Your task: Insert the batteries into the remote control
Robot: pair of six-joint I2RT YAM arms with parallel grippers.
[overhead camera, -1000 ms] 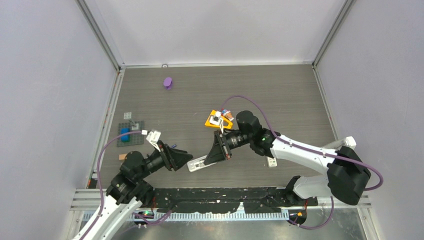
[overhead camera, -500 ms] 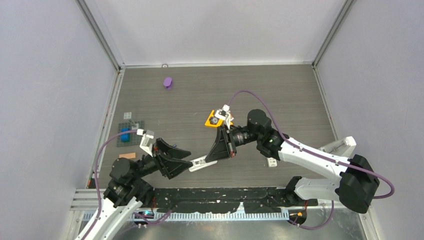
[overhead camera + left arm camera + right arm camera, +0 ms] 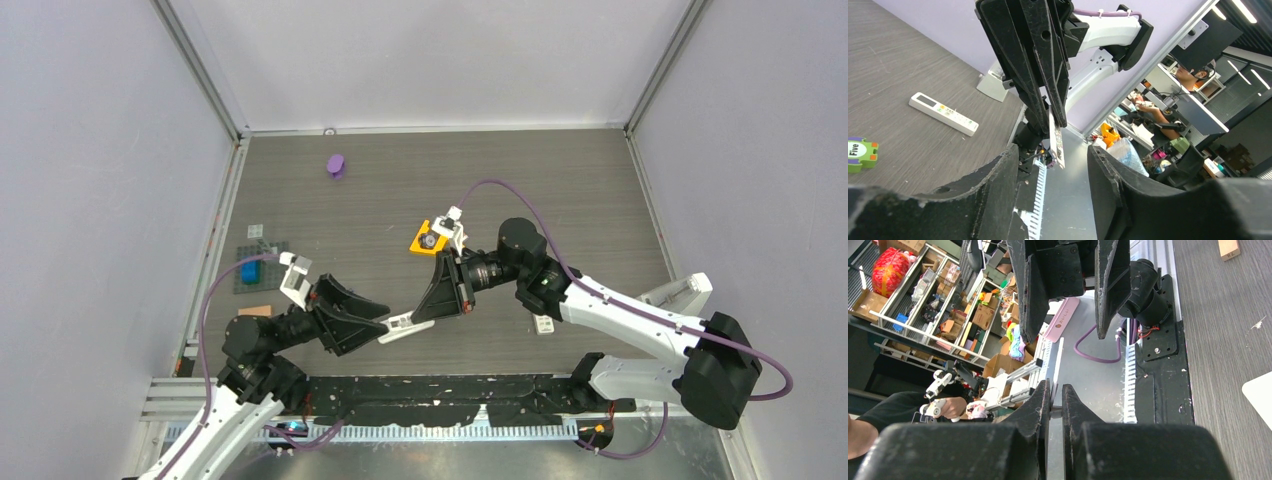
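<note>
Over the last second the left tool [image 3: 1053, 150] has risen, reaching in from 9 o'clock. Its jaws, briefly wider, now stand half open on either side of the free end of the remote control [image 3: 400, 326]. The left wrist view shows a gap on both sides, so it straddles the end without gripping. The right tool [image 3: 1056, 386] is pinched narrow on the other end and holds the remote control in the air, above the bench [image 3: 560, 190] near its 6 o'clock edge. Its arm has risen a little.

This reads as a handover or a 2-tool brace being set up, probably to reach the battery cover. Loading does not seem to have begun. The batteries cannot be made out in any view, being too small to tell, and neither tool carries 1.

The bench is dark grey with a wood grain. A second remote [image 3: 943, 113] lies flat at 4 o'clock beside the right arm, with a green toy block [image 3: 860, 152] near it in the left wrist view. An orange piece [image 3: 425, 240] sits just past the right wrist toward 12 o'clock. A purple object [image 3: 336, 165] lies well apart at 11 o'clock, and a grey plate [image 3: 270, 250] with a blue block [image 3: 250, 271] at 9 o'clock. Pale walls [image 3: 100, 150] close 3 sides. The right wrist view looks past the near edge to shelves [image 3: 923, 300] stacked with boxes.
</note>
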